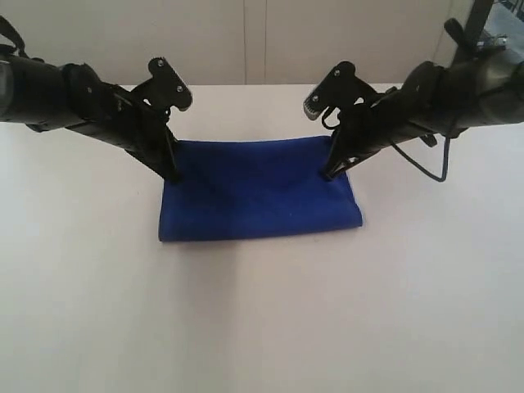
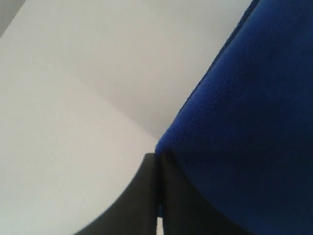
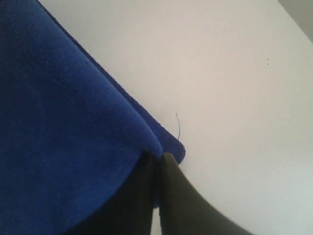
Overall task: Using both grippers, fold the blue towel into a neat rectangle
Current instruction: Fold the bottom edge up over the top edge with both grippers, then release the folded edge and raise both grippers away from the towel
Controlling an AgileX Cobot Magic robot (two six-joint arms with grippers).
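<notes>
White worktop carries the folded blue towel before a pale wall. The left claw and right claw each pinch a far corner.

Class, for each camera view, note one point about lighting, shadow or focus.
Exterior view: even light, a faint shadow along the blue towel. Left wrist view: left gripper a dark, blurred silhouette. Right wrist view: right gripper likewise blurred; towel weave sharper.
</notes>
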